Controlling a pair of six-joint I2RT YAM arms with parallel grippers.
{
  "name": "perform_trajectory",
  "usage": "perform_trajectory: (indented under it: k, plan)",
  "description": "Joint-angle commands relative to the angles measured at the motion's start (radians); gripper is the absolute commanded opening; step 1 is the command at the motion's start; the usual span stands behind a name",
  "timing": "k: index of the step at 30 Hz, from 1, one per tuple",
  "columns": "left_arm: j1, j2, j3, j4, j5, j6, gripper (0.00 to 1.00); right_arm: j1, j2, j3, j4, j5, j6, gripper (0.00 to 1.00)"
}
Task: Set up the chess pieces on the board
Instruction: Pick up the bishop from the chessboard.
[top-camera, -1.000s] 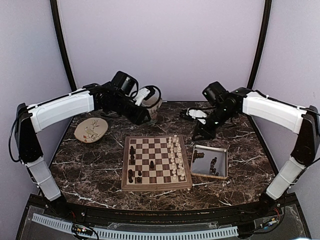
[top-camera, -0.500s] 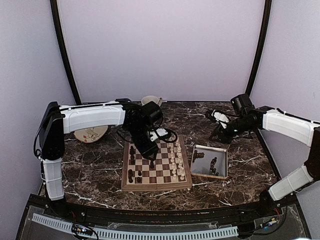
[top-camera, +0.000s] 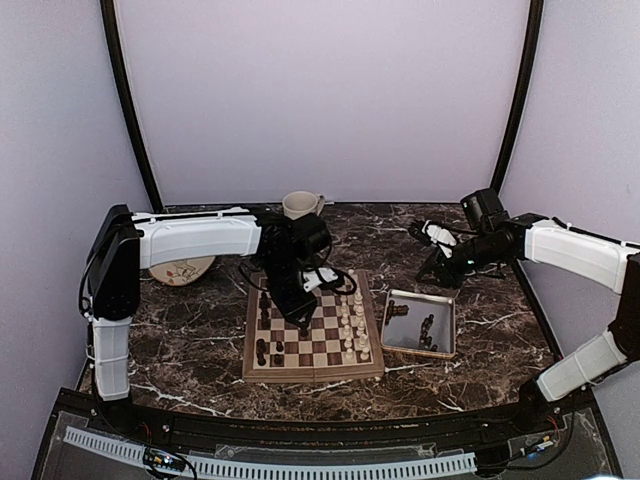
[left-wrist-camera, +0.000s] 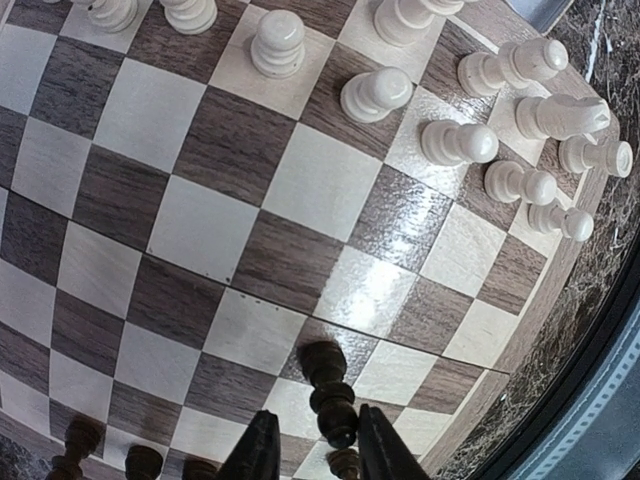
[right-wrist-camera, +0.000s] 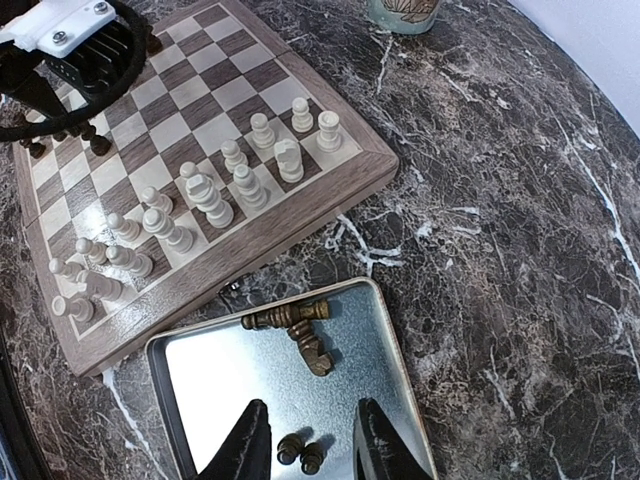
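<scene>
The board (top-camera: 313, 372) lies in the middle of the table. Cream-white men (top-camera: 350, 318) fill its right side and a few dark chess pieces (top-camera: 263, 325) stand on its left. My left gripper (top-camera: 303, 318) is low over the board. In the left wrist view, the left gripper (left-wrist-camera: 315, 413) straddles one upright dark piece (left-wrist-camera: 328, 385). A gap shows at the left finger (left-wrist-camera: 255, 450). My right gripper (right-wrist-camera: 310, 404) hangs open above the metal tray (right-wrist-camera: 230, 380). Two small dark pieces (right-wrist-camera: 300, 452) lie under it, and two more (right-wrist-camera: 300, 330) lie further in.
A mug (top-camera: 300, 204) stands behind the board and a patterned plate (top-camera: 185, 268) lies at the back left. The tray (top-camera: 420, 293) sits just right of the board. The board's corner (right-wrist-camera: 370, 165) is near the tray.
The left arm swung from the mug down onto the board, and its jaws narrowed around a dark piece. The right arm pulled back to the right, then held still.
</scene>
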Motion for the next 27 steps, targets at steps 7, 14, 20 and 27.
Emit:
perform_trajectory:
  k: [7, 14, 20, 27]
  plan:
    - [-0.012, 0.008, 0.020, -0.023, -0.003, 0.007, 0.20, 0.002, 0.026, -0.003, 0.011, -0.016, -0.015, 0.29]
    - [-0.014, 0.011, 0.027, -0.033, -0.009, 0.010, 0.12, 0.001, 0.034, -0.003, 0.005, -0.016, -0.021, 0.29]
    - [-0.013, -0.033, 0.030, -0.072, -0.059, 0.007, 0.07, 0.001, 0.040, -0.003, 0.005, -0.015, -0.023, 0.29]
    - [-0.013, -0.148, -0.056, -0.107, -0.113, -0.021, 0.06, 0.002, 0.043, -0.003, 0.001, -0.011, -0.023, 0.29]
